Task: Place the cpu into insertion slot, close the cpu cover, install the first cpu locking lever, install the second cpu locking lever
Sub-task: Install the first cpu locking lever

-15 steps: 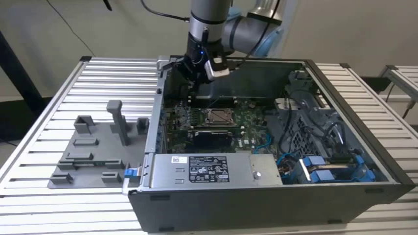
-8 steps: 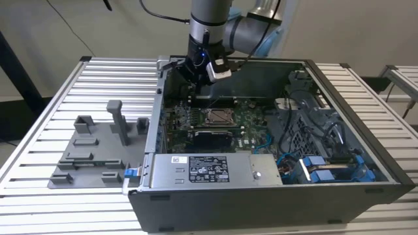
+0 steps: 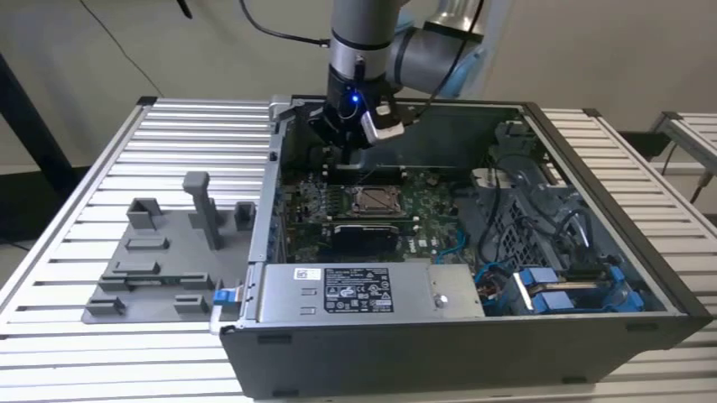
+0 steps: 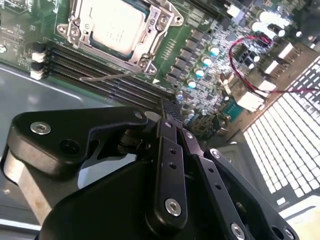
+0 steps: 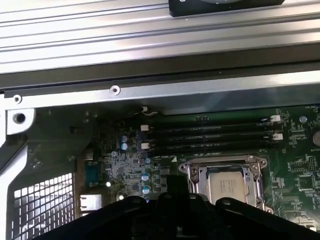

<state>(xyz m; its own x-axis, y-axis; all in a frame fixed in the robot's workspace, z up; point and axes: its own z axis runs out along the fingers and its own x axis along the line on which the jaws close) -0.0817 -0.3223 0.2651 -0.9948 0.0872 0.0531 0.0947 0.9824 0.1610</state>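
The cpu (image 4: 112, 25) lies flat in the insertion slot (image 5: 191, 176) on the green board, its silvery-beige top facing up. The cpu cover (image 4: 152, 27) is down around it as a silver frame. A thin silver lever (image 4: 107, 76) runs along the slot's side next to the memory slots. In the exterior view my gripper (image 3: 339, 159) hangs over the board's far edge, a short way behind the cpu (image 3: 374, 200). My gripper (image 4: 170, 107) is shut with nothing between its black fingers.
The open computer case (image 3: 583, 151) walls in the board. A black rectangular block (image 3: 361, 239) sits in front of the slot, and a grey labelled box (image 3: 358, 290) nearer still. Cables and blue parts (image 3: 560, 285) fill the exterior view's right. A grey fixture (image 3: 168, 252) stands on the slatted table.
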